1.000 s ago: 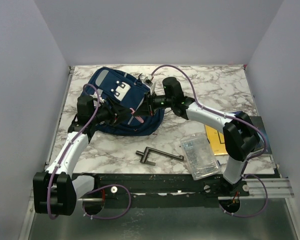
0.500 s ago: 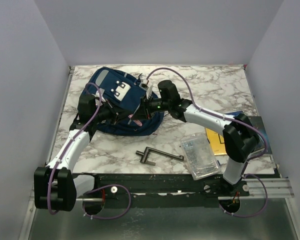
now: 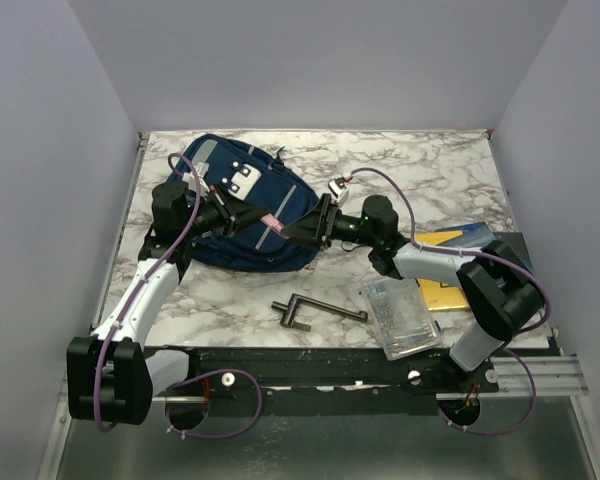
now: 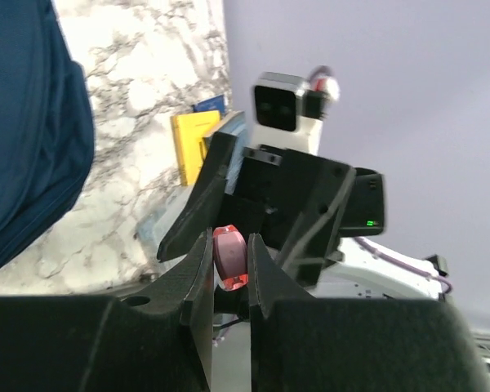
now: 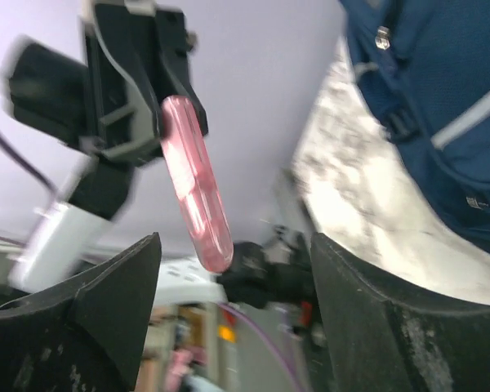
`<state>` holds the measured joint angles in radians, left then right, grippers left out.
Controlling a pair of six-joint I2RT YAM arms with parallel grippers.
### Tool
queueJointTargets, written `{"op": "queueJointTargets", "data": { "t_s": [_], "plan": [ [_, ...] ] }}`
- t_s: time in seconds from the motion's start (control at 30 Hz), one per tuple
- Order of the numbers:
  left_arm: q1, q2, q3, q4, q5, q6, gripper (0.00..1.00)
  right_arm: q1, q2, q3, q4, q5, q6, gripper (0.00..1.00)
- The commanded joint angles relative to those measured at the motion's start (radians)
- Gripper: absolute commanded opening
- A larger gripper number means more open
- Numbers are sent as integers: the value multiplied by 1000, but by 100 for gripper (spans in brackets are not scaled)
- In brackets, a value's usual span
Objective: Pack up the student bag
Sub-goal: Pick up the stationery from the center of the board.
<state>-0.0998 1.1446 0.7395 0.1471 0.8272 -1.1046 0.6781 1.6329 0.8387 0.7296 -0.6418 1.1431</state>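
The navy student bag [image 3: 280, 192] lies at the table's back left; it also shows as student bag [image 4: 24, 139] and student bag [image 5: 441, 98]. My left gripper [image 3: 252, 213] hangs over the bag's middle, shut on one end of a pink translucent tube [image 3: 271, 222]. In the left wrist view the tube [image 4: 229, 255] is pinched between the jaws of the left gripper [image 4: 229, 241]. My right gripper [image 3: 298, 230] faces it, open. In the right wrist view the tube [image 5: 198, 184] hangs free between the wide jaws of the right gripper [image 5: 235, 238], touching neither.
A black L-shaped tool [image 3: 315, 310] lies on the marble at front centre. A clear plastic case [image 3: 400, 315] sits to its right, partly over a yellow book [image 3: 442, 285]. A blue book [image 3: 472, 232] lies behind that.
My left gripper has shut on the pink tube. My right gripper has opened off it.
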Motion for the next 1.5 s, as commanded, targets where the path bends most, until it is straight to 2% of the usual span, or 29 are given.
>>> {"op": "queueJointTargets", "data": {
  "t_s": [0.0,0.03,0.1,0.17,0.27,0.37,0.6,0.73,0.8,0.93,1.0,1.07,1.1,1.17,1.23,1.33,1.47],
  "plan": [
    [0,-55,-26,147,36,-77,0,-12,84,-51,611,-22,476,69],
    [-1,-60,-26,152,36,-84,0,-12,111,-64,712,-4,535,64],
    [-1,-63,-29,165,36,-101,0,-12,145,-80,794,27,579,55],
    [-1,-67,-35,179,36,-119,0,-12,162,-67,786,28,575,52],
    [-1,-68,-40,191,38,-129,0,-11,165,-51,774,23,568,43],
    [-2,-65,-43,202,35,-138,0,-10,161,-43,757,25,556,39],
    [-2,-52,-40,232,38,-159,0,6,180,-9,736,11,558,38],
    [-3,-55,-48,244,41,-161,0,16,197,16,738,14,558,30],
    [-5,-54,-58,246,40,-158,0,21,206,31,727,20,554,23],
    [-5,-50,-77,246,27,-125,0,23,231,58,705,24,521,0],
    [13,-42,-85,241,24,-95,1,21,252,68,665,26,491,0],
    [55,-34,-90,188,24,-41,16,21,283,87,649,29,463,0],
    [83,-34,-75,101,16,17,27,22,299,104,614,33,441,0],
    [157,-42,-6,-189,-71,206,49,23,325,133,507,57,373,0],
    [225,-48,76,-392,-222,362,63,23,360,192,378,84,293,0],
    [302,-26,173,-541,-369,460,69,37,426,316,171,129,187,0],
    [331,28,258,-560,-588,497,71,66,502,527,-148,209,64,0]
  ]
}}
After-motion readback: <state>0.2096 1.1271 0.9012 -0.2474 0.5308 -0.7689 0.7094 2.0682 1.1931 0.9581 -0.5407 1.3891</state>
